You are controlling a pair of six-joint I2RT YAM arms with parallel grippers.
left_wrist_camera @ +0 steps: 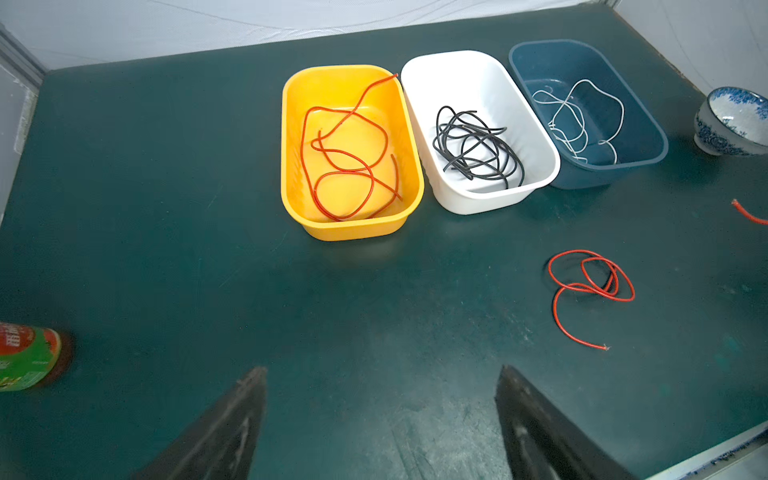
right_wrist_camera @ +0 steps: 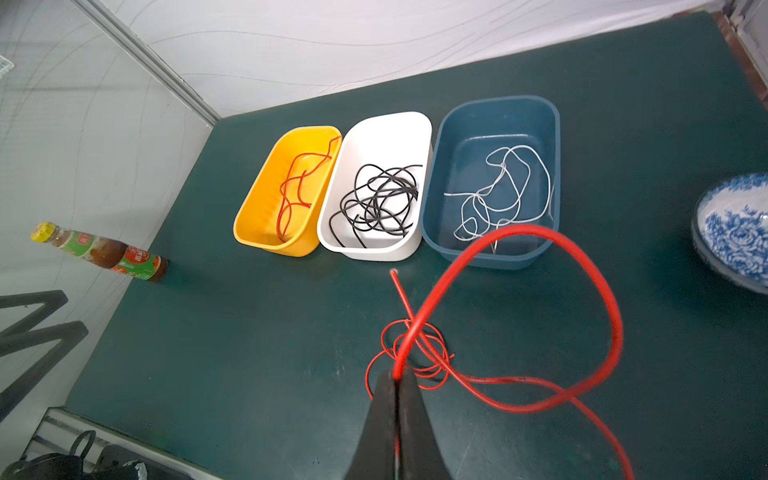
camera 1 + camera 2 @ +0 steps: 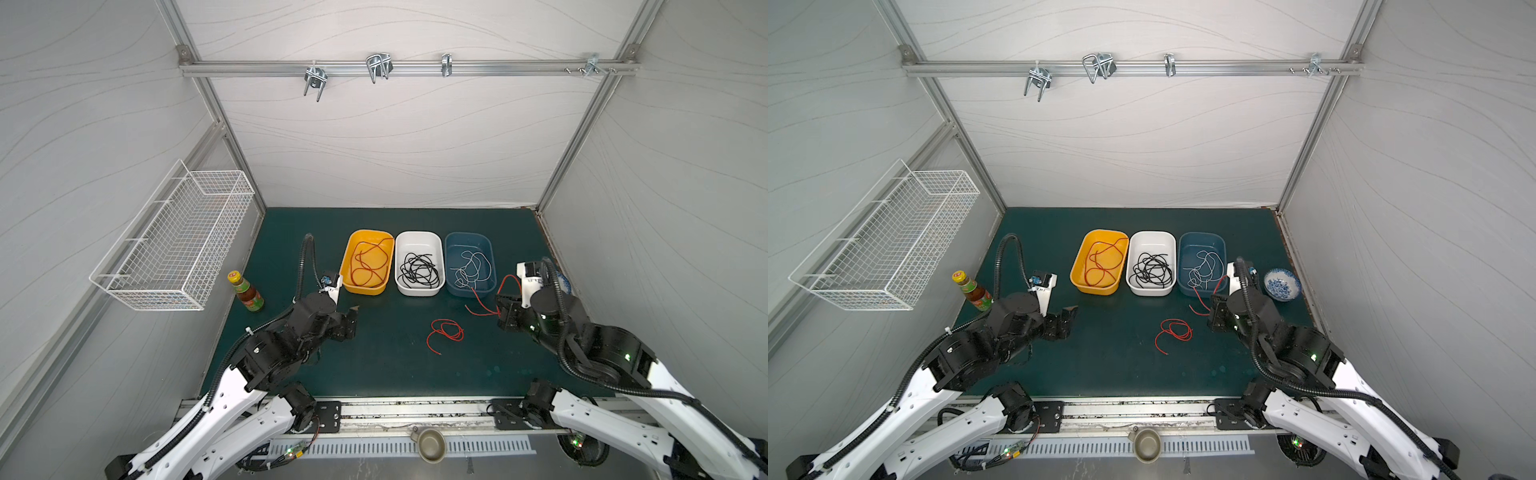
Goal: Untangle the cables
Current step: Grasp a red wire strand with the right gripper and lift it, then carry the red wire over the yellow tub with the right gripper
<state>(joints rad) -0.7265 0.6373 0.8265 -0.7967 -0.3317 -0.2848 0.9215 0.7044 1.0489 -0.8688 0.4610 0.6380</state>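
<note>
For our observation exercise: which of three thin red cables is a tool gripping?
The looping red cable in the right tool; the others lie loose, in the yellow plastic tub and coiled on the mat.

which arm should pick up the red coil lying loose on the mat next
Left, probably. The left gripper is open and empty, while the right gripper is shut on another red cable. The red coil lies nearer the right arm, yet nothing blocks the left.

Green table (image 3: 374,365): tubs (image 3: 417,233), bottle (image 3: 246,292), bowl (image 3: 1282,283), red cable (image 1: 579,286)
</note>
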